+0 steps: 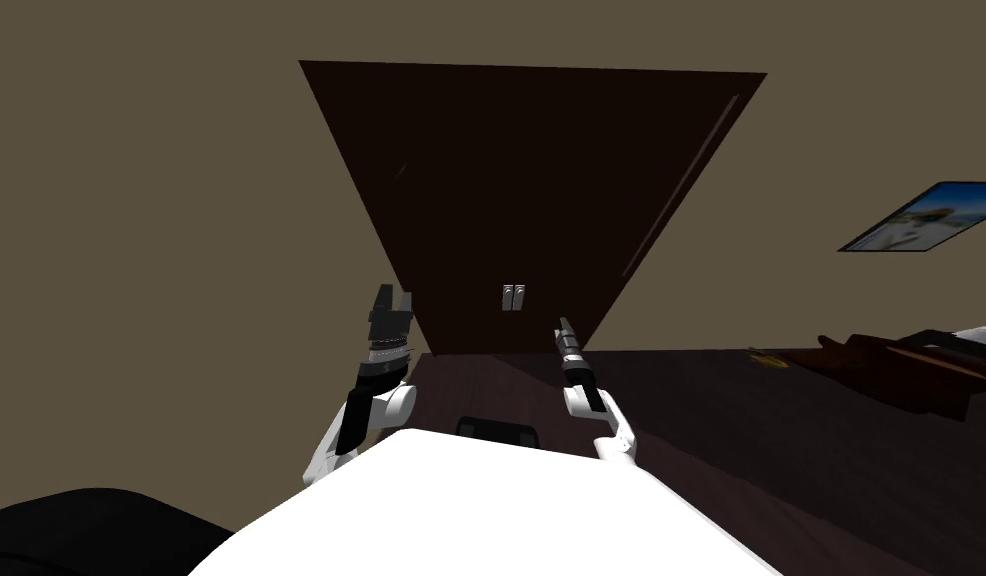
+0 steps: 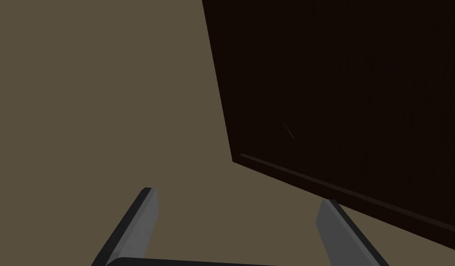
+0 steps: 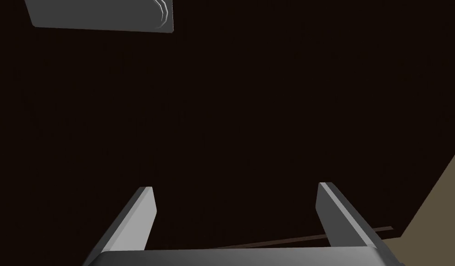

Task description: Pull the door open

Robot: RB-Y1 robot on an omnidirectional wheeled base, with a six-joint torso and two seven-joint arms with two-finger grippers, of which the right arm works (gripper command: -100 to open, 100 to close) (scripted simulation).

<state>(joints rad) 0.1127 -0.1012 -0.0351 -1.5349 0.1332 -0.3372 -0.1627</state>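
Your right gripper (image 3: 236, 187) has its two thin grey blade fingers spread wide with nothing between them, and it faces the flat dark brown door (image 3: 249, 106) at close range. The pale grey rectangular handle plate (image 3: 102, 16) lies off to one side of the fingers' line, not between them, so there is no grip yet. In the head view this gripper stands just beside the handle hardware, which suggests the arm is placed for a reach to the handle. Your left gripper (image 2: 239, 195) is likewise spread and empty. It points at the plain olive-tan wall (image 2: 106, 92) beside the door's edge, probably held aside so that the door can swing towards you. The door appears shut, lying flat in the wall. On this evidence the task is at the approach step: the next move calls for carrying the right fingers across to straddle the handle before closing and pulling.
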